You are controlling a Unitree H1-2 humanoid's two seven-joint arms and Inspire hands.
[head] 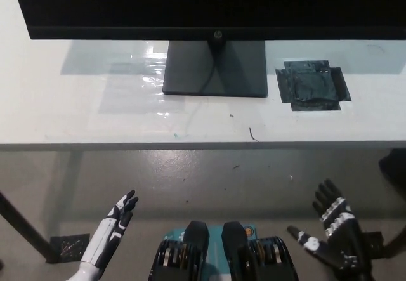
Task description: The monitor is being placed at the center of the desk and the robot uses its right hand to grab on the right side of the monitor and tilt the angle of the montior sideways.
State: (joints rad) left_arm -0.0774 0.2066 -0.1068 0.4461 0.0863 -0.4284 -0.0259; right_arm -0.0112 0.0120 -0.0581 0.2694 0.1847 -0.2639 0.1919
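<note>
The monitor (209, 5) spans the far part of the counter (76, 119) almost from edge to edge, and its stand base (216, 68) sits mid-counter beneath it, blocking the middle far strip. The near band of the counter lies bare from left to right, with only a flat dark taped patch (312, 85) just right of the base. Both the right hand (333, 238) and the left hand (114, 230) hang below the counter's near edge over open floor (209, 179).
</note>
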